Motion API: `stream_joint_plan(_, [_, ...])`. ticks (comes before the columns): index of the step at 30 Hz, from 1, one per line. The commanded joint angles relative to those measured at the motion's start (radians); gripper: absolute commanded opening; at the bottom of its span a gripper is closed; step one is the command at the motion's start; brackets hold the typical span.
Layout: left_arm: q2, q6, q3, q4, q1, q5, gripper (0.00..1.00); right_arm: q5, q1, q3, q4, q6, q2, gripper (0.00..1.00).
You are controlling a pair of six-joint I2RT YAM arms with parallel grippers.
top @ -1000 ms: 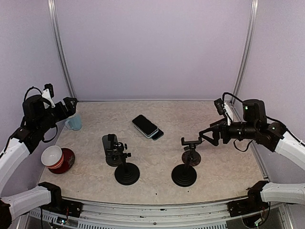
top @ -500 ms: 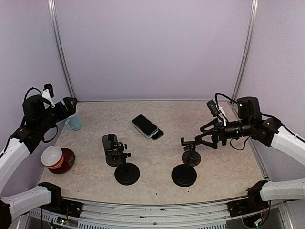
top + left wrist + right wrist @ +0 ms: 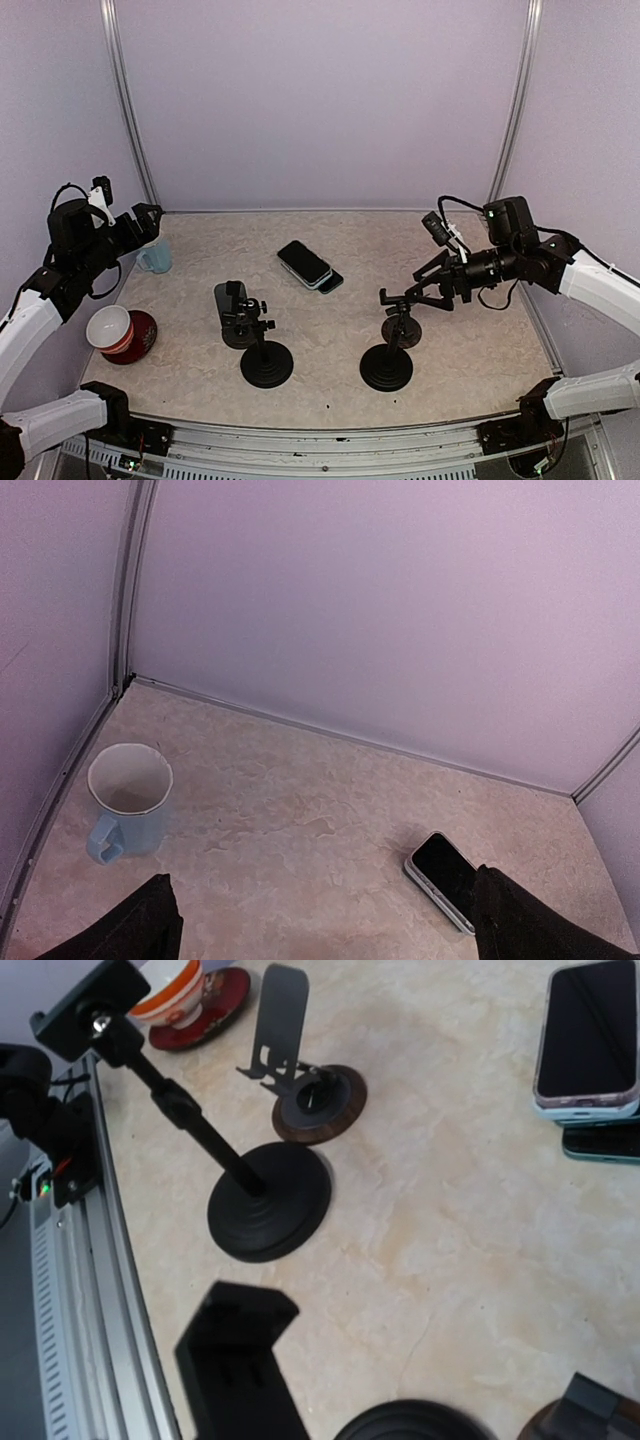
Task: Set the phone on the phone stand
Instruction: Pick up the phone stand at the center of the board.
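The phone (image 3: pixel 304 262) lies flat near the back middle of the counter (image 3: pixel 320 330). It rests on top of a second phone (image 3: pixel 333 284) that pokes out under it. Its screen is black and shiny. It is not on any stand.

Two tall stands are nearer the front. Each is a thin black pole on a round black foot. The right tall stand (image 3: pixel 387 366) has a flat clip on top. The right jaws (image 3: pixel 425 290) hang just beside that clip, spread open and holding nothing. The phone is well apart from them, off past the clip. The left tall stand (image 3: pixel 266 363) is further over.

Just behind each pole sits a little one with a round brown wooden foot. The left small stand (image 3: pixel 238 318) has a bent grey plate. The right small stand (image 3: pixel 403 331) is partly hidden.

A blue mug (image 3: pixel 155 258) stands in the back left corner. A red and white cup (image 3: pixel 108 325) sits on a red saucer (image 3: pixel 143 330). The left jaws (image 3: pixel 321 875) are up high on the left, wide open and empty.

The counter looks like pale, cloudy stone.
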Motion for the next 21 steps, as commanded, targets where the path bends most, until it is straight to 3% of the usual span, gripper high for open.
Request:
stream_joint_plan(1, [-0.005,-0.001,-0.01,0.027,0.008,0.016,0.99,-0.02,0.007,0.026,-0.035,-0.03,0.006,0.85])
stream_joint_plan(15, [-0.004,-0.003,-0.01,0.029,0.008,0.019,0.99,-0.152,0.036,0.019,-0.027,-0.035,0.049,0.62])
stream_joint_plan(21, [-0.002,-0.005,-0.01,0.03,0.008,0.022,0.99,-0.182,0.047,0.016,-0.021,-0.036,0.064,0.31])
